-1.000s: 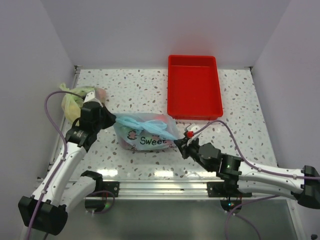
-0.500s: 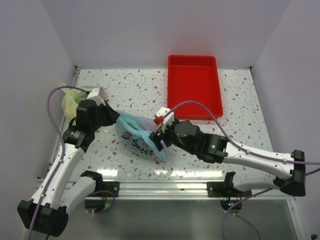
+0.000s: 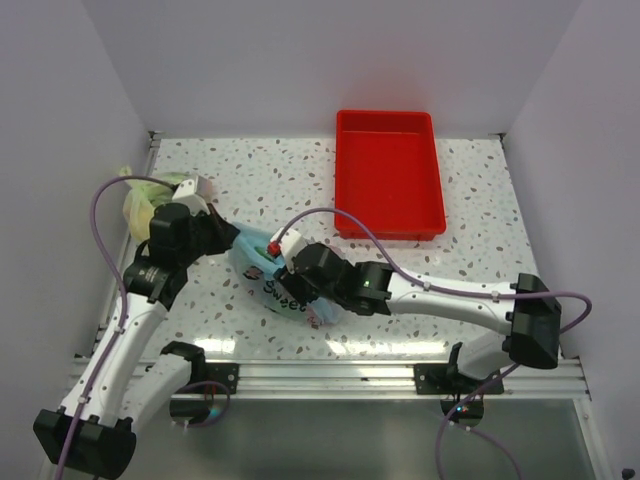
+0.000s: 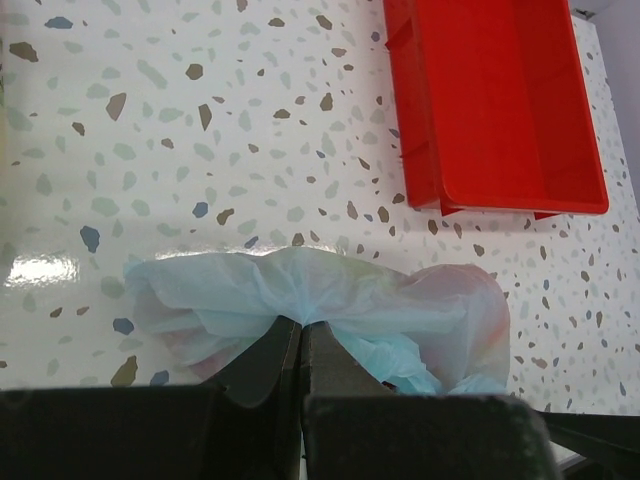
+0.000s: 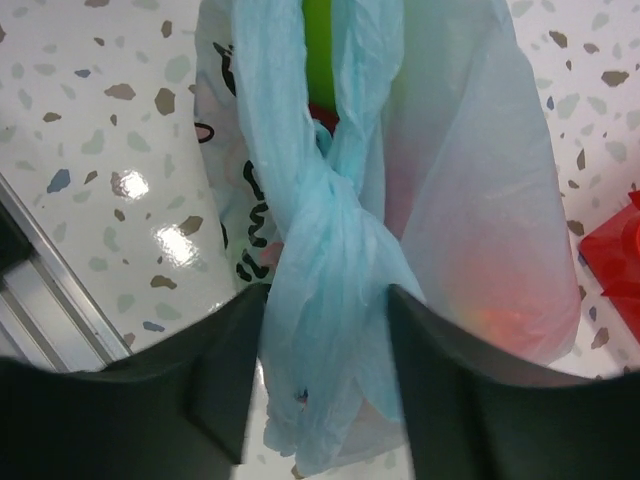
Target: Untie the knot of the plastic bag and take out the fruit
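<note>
The light blue plastic bag (image 3: 262,285) lies on the table near the front left. My left gripper (image 3: 222,238) is shut on a bunch of the bag's thin plastic (image 4: 330,295) at its far left end. My right gripper (image 3: 303,283) hovers over the bag's middle; in the right wrist view it (image 5: 325,370) is open, its fingers either side of the twisted handle loops. The knot (image 5: 338,215) sits just beyond the fingertips (image 5: 225,370). Fruit shows through the plastic: green (image 5: 318,50), orange-red (image 5: 500,320), and pinkish (image 4: 470,300).
A red tray (image 3: 390,185) stands at the back right and also shows in the left wrist view (image 4: 500,100). A yellow-green bag (image 3: 140,200) lies at the far left behind my left arm. The metal rail (image 3: 320,375) runs along the front edge.
My right gripper has swung left from the bag's right end to over its middle, handle loops now between its fingers. The bag has turned and bunched. My left gripper keeps its hold.
</note>
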Robot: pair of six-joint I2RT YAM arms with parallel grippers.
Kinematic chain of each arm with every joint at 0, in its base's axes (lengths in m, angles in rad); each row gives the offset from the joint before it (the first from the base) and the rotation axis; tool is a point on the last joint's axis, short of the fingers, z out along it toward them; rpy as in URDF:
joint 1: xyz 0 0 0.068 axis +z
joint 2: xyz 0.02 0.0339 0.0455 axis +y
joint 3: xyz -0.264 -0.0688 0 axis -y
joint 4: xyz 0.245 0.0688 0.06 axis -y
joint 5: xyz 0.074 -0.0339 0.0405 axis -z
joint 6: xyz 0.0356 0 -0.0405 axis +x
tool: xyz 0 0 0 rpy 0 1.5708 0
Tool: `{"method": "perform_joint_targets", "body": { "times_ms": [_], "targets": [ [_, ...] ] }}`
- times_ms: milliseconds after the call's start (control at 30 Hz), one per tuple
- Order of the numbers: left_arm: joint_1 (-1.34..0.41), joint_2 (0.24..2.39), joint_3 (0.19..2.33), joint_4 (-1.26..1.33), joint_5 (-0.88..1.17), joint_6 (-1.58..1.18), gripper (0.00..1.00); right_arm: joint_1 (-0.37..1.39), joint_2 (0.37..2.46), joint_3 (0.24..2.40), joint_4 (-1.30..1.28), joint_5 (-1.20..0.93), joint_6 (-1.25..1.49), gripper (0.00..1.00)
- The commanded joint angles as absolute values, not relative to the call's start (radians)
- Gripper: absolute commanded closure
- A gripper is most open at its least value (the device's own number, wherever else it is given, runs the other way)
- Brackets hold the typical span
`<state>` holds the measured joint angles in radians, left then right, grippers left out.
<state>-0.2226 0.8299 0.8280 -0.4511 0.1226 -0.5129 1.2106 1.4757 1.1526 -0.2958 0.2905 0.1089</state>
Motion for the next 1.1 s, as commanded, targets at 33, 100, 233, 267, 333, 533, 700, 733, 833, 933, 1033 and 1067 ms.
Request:
{"method": "perform_joint_targets", "body": {
  "times_ms": [33, 100, 233, 267, 333, 533, 700, 733, 833, 933, 1033, 1067],
  "targets": [
    [-0.216, 0.81, 0.818, -0.402, 0.072, -0.515, 1.0, 1.209, 1.422, 1.097, -0.273, 0.351, 0.152, 0.58],
    [-0.215, 0.811, 0.799, -0.402, 0.017, -0.517, 1.0, 1.209, 1.384, 1.059, -0.253, 0.388, 0.163, 0.76],
    [-0.215, 0.842, 0.772, -0.371, 0.003, -0.537, 1.0, 1.197, 1.255, 0.937, -0.242, 0.48, 0.192, 1.0],
    [-0.215, 0.865, 0.769, -0.356, 0.003, -0.538, 1.0, 1.197, 1.224, 0.919, -0.241, 0.491, 0.211, 1.0],
    [-0.215, 0.894, 0.779, -0.35, -0.028, -0.538, 1.0, 1.198, 1.157, 0.847, -0.213, 0.511, 0.238, 1.0],
    [-0.207, 1.028, 0.89, -0.333, -0.089, -0.537, 1.0, 1.197, 0.8, 0.562, 0.067, 0.517, 0.337, 1.0],
    [-0.204, 1.086, 0.988, -0.347, -0.043, -0.566, 0.8, 1.197, 0.765, 0.509, 0.146, 0.486, 0.35, 1.0],
    [-0.203, 1.08, 0.989, -0.348, -0.028, -0.578, 0.72, 1.197, 0.79, 0.524, 0.138, 0.468, 0.341, 1.0],
    [-0.204, 1.017, 0.983, -0.373, 0.033, -0.612, 0.35, 1.197, 0.856, 0.569, 0.146, 0.448, 0.316, 1.0],
    [-0.212, 0.925, 0.963, -0.44, 0.041, -0.643, 0.08, 1.197, 0.906, 0.613, 0.164, 0.457, 0.295, 1.0],
    [-0.244, 0.833, 0.937, -0.509, 0.043, -0.66, 0.0, 1.197, 0.965, 0.67, 0.164, 0.474, 0.258, 1.0],
    [-0.258, 0.803, 0.924, -0.537, 0.044, -0.664, 0.0, 1.197, 0.979, 0.686, 0.163, 0.48, 0.238, 1.0]
  ]
}}
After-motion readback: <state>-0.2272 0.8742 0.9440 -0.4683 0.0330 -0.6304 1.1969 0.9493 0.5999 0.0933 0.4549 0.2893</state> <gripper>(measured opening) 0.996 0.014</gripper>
